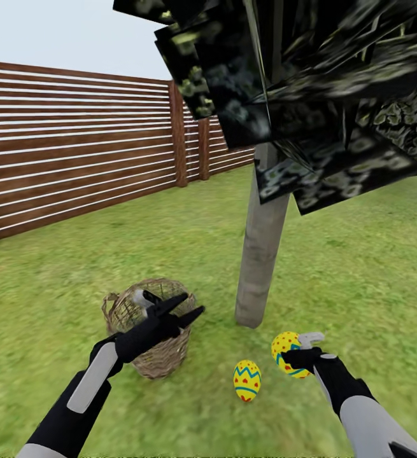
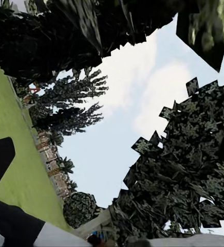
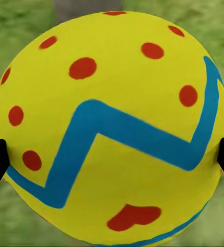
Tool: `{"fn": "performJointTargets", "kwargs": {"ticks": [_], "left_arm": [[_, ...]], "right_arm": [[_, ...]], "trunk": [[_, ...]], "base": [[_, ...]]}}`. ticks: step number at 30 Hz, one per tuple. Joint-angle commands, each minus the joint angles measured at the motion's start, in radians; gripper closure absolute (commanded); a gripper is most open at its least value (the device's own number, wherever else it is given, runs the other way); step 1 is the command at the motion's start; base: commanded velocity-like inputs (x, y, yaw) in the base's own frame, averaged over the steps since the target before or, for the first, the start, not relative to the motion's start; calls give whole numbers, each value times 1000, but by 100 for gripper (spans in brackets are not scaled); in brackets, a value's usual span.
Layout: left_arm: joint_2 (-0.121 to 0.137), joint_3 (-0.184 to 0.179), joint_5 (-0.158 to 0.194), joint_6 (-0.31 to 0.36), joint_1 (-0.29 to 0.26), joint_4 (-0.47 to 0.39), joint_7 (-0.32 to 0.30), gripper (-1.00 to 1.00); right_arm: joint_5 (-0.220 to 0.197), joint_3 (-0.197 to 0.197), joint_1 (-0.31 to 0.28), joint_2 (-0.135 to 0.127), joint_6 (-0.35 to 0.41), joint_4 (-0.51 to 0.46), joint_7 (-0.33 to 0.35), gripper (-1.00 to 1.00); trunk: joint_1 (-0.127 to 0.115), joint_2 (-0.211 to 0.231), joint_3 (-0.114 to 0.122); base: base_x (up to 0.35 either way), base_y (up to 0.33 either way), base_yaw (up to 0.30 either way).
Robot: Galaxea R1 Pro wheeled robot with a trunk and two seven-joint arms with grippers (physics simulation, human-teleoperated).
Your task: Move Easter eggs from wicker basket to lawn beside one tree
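We stand on the mottled lawn (image 1: 374,254), the slim tree (image 1: 261,254) ahead with its smooth grey-beige trunk and jagged dark leaves. Near left of it, the open-weave wicker basket (image 1: 160,359) sits under our left gripper (image 1: 192,307), its fingers spread and empty. One glossy zigzag egg (image 1: 247,380) already lies by the trunk; our right gripper (image 1: 294,356) clasps a second egg (image 3: 112,128). We cannot see the third, likely inside.

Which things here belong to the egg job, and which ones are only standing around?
Belong to the job:
- held egg, gripped by the right hand
- egg on the lawn, near the trunk
- basket
- tree
- lawn
- left hand, open above the basket

Only standing around:
- fence
- far bush
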Motion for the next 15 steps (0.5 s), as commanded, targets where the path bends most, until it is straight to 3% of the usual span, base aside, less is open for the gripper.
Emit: {"fn": "performJointTargets", "kwargs": {"ticks": [1, 4, 6, 9, 13, 15], "left_arm": [[-3, -3, 6, 5, -1, 1, 0, -100], [-33, -6, -32, 2, -1, 4, 1, -100], [-47, -5, -75, 2, -1, 5, 1, -100], [-59, -7, -87, 2, -1, 5, 1, -100], [-70, -89, -89, 2, -1, 4, 3, -100], [-71, -99, -88, 0, -1, 3, 3, -100]], "right_arm": [[10, -8, -1, 1, -4, 0, 9, 100], [9, -7, -1, 12, -44, 7, -30, 100], [10, -7, -4, 14, -71, 60, -138, 100], [8, -7, -33, 9, -194, 210, -271, 100], [10, -8, -45, 8, -215, 258, -304, 100], [15, -8, -45, 8, -216, 263, -305, 100]], "trunk": [[4, -8, -4], [15, -29, -13], [23, -43, -20], [34, -64, -29], [50, -92, -42], [57, -106, -48]], "base": [[0, 0, 0], [0, 0, 0], [0, 0, 0], [0, 0, 0], [0, 0, 0], [0, 0, 0]]}}
